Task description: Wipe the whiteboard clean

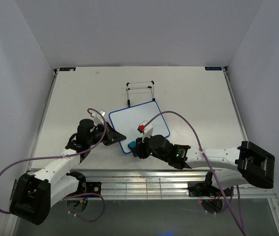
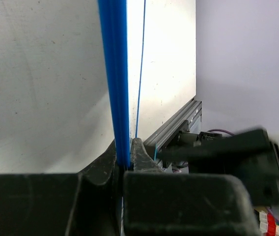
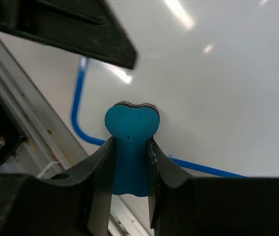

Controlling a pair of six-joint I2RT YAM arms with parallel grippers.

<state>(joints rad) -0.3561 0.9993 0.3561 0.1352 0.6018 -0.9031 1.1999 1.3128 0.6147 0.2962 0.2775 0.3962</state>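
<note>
Whiteboard point(image 1: 129, 123): held up off the table point(image 1: 75, 93) near its middle, skewed to its edges, just in front of the wire stand point(image 1: 140, 91); no writing can be made out on its face
Left gripper point(image 2: 125, 152): clamped tight on the board's blue frame at its left edge, so that the board is pinned in place
Right gripper point(image 3: 129, 146): closed around the waist of the blue eraser point(image 3: 129, 120), whose head is set against the board
Key relation: the eraser is placed at the board's near corner, just inside the curved frame; nearly all of the white face is spread away from that claw, toward the far right
Next move, as judged: strokes would have to be carried outward from the corner, away from the left claw's hold
Risk: the board could be dragged along if the frame grip were loosened
</note>
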